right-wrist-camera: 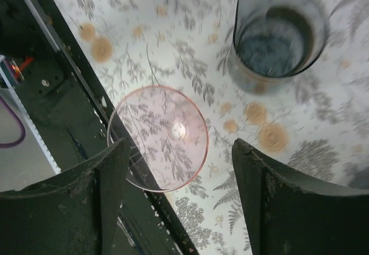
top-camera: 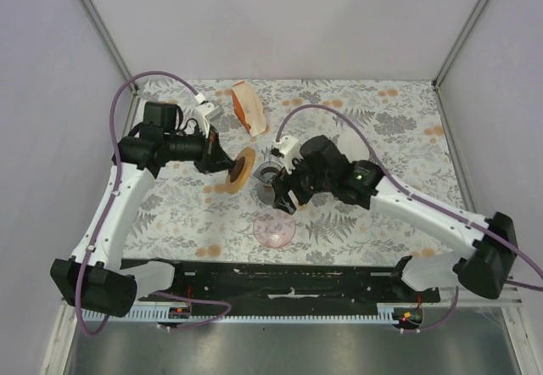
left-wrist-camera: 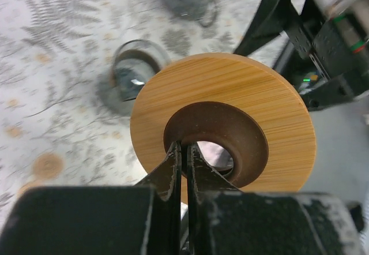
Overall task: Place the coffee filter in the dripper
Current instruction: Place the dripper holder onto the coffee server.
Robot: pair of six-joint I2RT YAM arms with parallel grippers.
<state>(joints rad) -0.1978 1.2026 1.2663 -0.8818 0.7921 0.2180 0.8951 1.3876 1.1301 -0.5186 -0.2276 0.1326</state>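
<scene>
Wooden ring [top-camera: 240,170] sits at mid-table in the top view, tilted on edge and pinched by the left gripper [top-camera: 225,167], which reaches in from the left. Just right of the ring stands a glass cup [top-camera: 268,174]. The right gripper [top-camera: 282,195] hangs over the cup's near side. A pink cone [top-camera: 274,229] of clear glass lies on the table [top-camera: 382,137] nearer the arm bases, apart from the cup. The filter [top-camera: 249,109], an orange-brown paper, lies toward the far edge, behind the ring and well away from the pink cone; neither gripper touches it.

In the left wrist view, the fingers [left-wrist-camera: 170,171] are pressed nearly together on the ring's dark brown inner rim. The pale grained face of the ring fills the middle. The cup shows blurred beyond it at the upper left, and the black right arm stands at the right.

In the right wrist view, the two fingers [right-wrist-camera: 86,200] stand wide apart with nothing between them. Below the gap lies the pink cone, its rim close to the table's black near strip. The cup is at the upper right, upright and blurred.
</scene>
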